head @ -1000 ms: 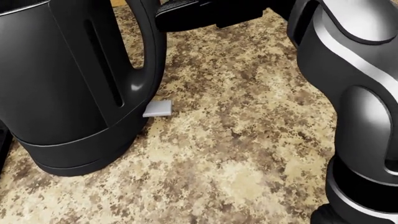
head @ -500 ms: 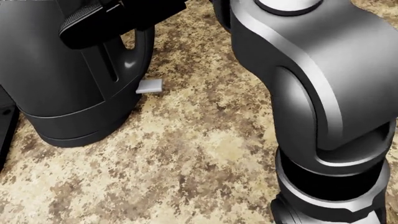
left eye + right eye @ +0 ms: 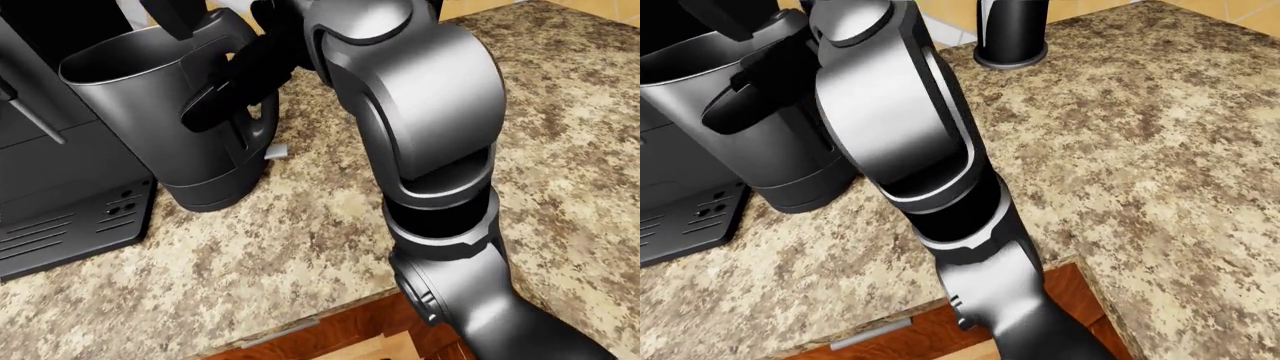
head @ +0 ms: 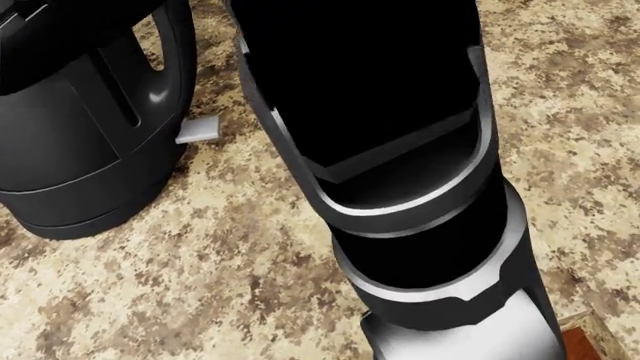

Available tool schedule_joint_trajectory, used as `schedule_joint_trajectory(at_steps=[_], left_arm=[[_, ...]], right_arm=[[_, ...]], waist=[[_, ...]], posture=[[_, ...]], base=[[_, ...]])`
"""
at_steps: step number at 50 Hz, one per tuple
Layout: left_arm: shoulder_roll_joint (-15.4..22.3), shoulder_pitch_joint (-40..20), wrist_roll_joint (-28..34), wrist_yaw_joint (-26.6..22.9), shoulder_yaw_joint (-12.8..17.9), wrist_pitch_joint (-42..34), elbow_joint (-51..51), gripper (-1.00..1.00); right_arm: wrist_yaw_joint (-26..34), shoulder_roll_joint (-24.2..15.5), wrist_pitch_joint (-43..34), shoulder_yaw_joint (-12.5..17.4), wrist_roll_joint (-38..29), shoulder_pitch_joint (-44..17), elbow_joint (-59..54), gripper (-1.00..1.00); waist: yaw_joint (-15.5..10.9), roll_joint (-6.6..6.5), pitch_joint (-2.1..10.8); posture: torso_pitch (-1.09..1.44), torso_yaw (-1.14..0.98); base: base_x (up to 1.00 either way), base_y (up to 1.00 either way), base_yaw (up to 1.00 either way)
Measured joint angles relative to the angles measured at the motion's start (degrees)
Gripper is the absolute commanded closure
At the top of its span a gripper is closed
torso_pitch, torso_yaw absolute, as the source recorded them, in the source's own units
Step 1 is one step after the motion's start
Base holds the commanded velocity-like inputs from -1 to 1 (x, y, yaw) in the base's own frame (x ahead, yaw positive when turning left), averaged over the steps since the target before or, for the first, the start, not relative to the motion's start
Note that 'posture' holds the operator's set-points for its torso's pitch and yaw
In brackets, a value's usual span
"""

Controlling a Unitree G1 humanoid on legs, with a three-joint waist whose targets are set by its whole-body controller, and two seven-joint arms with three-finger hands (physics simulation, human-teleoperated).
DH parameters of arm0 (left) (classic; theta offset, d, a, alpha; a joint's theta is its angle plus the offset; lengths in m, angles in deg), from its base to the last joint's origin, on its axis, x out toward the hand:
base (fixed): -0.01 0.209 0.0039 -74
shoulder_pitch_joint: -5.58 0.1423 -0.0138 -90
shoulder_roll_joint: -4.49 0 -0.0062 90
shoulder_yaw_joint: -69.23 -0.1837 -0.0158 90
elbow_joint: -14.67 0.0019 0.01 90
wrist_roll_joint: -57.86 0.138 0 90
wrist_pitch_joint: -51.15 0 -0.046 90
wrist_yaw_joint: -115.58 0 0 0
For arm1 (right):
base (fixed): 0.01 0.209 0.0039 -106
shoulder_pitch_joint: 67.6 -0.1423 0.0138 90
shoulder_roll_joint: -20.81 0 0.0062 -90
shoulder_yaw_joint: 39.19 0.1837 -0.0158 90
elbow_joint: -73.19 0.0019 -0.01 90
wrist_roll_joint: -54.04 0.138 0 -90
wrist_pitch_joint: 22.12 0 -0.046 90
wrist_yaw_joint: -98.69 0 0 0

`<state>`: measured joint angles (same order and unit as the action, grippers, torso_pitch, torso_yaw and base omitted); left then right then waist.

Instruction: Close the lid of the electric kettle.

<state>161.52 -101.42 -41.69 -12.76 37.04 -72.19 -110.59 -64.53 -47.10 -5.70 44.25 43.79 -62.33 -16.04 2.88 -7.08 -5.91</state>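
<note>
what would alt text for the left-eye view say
A dark robot arm reaches up over a speckled granite counter toward an open-topped electric kettle, its hand at the kettle's handle. A black appliance stands left of the kettle.

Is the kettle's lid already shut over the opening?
No. In the left-eye view the electric kettle shows an open rim with its hollow inside visible, and the lid stands raised above it.
</note>
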Motion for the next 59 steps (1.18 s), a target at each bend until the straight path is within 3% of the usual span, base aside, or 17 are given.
schedule_joint_trajectory(at_steps=[17, 25, 29, 38, 41, 46, 51, 55, 59], left_arm=[[-0.07, -0.01, 0.30, -0.27, -0.30, 0.35, 0.23, -1.00], [0.25, -0.12, 0.08, -0.19, 0.08, 0.30, 0.38, -1.00], [0.67, -0.09, -0.35, -0.05, 0.46, 0.11, 0.63, -1.00], [0.87, 0.10, -0.35, -0.23, 1.70, -0.23, 1.21, -1.00], [0.93, 0.16, -0.40, -0.22, 1.88, -0.09, 0.94, -1.00], [0.91, 0.22, -0.54, -0.24, 1.70, 0.05, 0.66, -1.00], [0.43, 0.19, -0.18, -0.47, 0.30, 0.56, 0.26, -1.00], [0.54, -0.04, -0.20, -0.43, -0.84, 0.95, 0.08, -1.00], [1.01, -0.26, -0.50, -0.03, -1.67, 1.34, 0.03, -1.00]], right_arm=[[0.64, 5.47, 0.82, 0.73, -1.24, -9.64, -4.58, -1.00], [2.48, 9.29, -1.36, -4.03, -3.42, -8.31, -0.41, -1.00], [3.50, 11.89, -0.29, -7.07, -6.18, -4.15, 1.61, -1.00], [8.80, 17.23, 3.35, -12.76, -18.53, 3.58, 4.40, -1.00], [11.83, 18.95, 5.11, -13.32, -23.31, 5.25, 4.21, -1.00], [17.95, 21.33, 5.74, -10.96, -29.40, 4.57, 2.72, -1.00], [22.52, 20.59, 3.81, -4.37, -29.64, -0.62, -0.59, -1.00], [21.31, 15.15, 1.99, 3.69, -25.09, -9.09, -4.45, -1.00], [17.07, 6.95, 1.66, 8.97, -18.16, -15.55, -6.41, -1.00]], waist=[[0.27, 0.03, -0.24], [0.41, 0.13, -0.44], [0.50, 0.00, -0.17], [0.79, -0.85, 0.65], [0.77, -1.18, 0.93], [0.72, -1.50, 0.99], [0.57, -1.34, 0.45], [0.43, -0.75, -0.19], [0.38, -0.17, -0.32]], posture=[[0.00, 0.00], [0.00, 0.00], [0.00, 0.00], [0.00, 0.00], [0.00, 0.00], [0.00, 0.00], [0.00, 0.00], [0.00, 0.00], [0.00, 0.00]], base=[[0.00, 0.00, 0.00], [0.00, 0.00, 0.00], [0.00, 0.00, 0.00], [0.00, 0.00, 0.00], [0.00, 0.00, 0.00], [0.00, 0.00, 0.00], [0.00, 0.00, 0.00], [0.00, 0.00, 0.00], [0.00, 0.00, 0.00]])
